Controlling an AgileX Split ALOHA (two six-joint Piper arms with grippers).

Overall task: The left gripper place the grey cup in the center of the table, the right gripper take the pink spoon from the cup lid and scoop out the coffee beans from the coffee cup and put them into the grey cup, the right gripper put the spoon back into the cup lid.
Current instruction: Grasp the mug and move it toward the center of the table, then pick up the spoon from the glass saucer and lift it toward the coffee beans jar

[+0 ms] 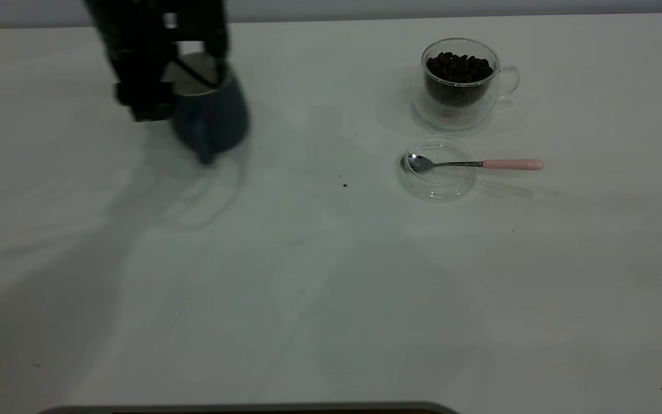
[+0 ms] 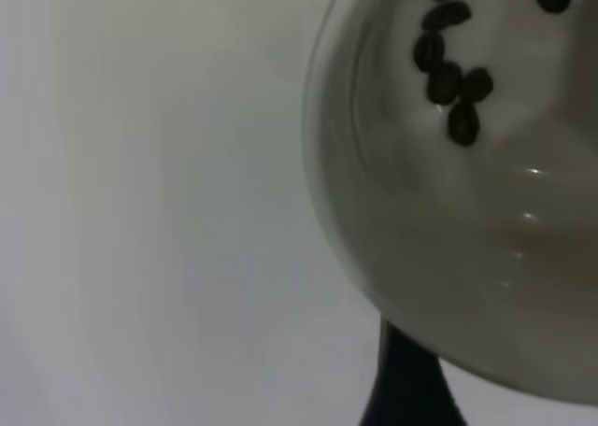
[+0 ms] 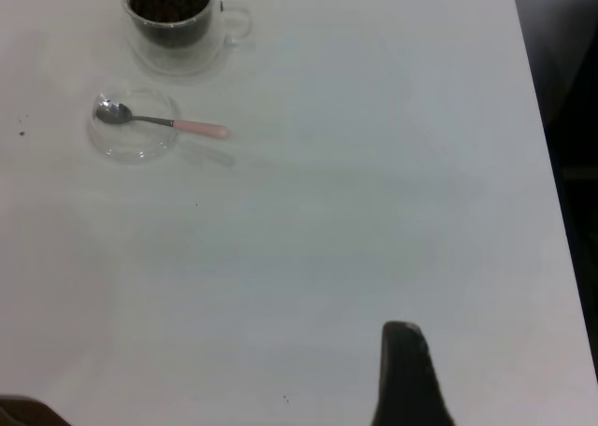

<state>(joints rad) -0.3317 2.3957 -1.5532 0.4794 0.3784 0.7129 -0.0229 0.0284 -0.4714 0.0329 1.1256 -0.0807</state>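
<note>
Carrying the grey cup [image 1: 210, 112] above the white surface [image 1: 308, 276], the left gripper [image 1: 153, 86] is clenched on its rim, a few beans [image 2: 448, 71] already inside. Keep it level and set it down gently toward the centre, short of the coffee cup [image 1: 462, 80], cup lid [image 1: 438, 172] and pink spoon [image 1: 474, 164]. The right gripper [image 3: 406, 375] waits well off, empty; can't tell if it's open or closed.

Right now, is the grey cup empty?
No. The left wrist view shows a few beans lying inside the grey cup.
</note>
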